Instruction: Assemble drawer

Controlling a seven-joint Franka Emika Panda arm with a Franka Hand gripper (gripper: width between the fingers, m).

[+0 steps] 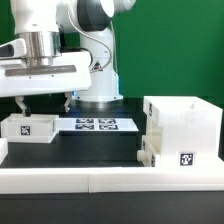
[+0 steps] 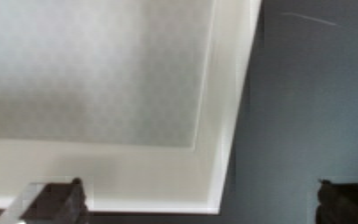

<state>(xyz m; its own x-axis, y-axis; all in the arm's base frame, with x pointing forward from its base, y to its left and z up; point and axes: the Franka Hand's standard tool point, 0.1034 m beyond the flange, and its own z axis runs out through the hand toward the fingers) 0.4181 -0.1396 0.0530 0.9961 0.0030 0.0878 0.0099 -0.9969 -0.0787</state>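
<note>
A small shallow white tray (image 1: 28, 127) with a square tag on its side lies on the black table at the exterior view's left. My gripper (image 1: 43, 105) hangs just above it, open and empty, with dark fingers (image 1: 22, 103) spread wide. In the wrist view the tray (image 2: 105, 90) fills most of the picture; my gripper (image 2: 202, 200) is open, with one fingertip (image 2: 55, 200) over the tray's edge and the other over bare table. The tall boxy shell (image 1: 185, 128) stands at the right. A small white knob (image 1: 149, 151) juts from its lower left side.
The marker board (image 1: 95, 125) lies flat between the tray and the shell, in front of the arm's base. A long low white border rail (image 1: 100, 178) runs along the table's front edge. The black table (image 2: 309, 100) shows beside the tray.
</note>
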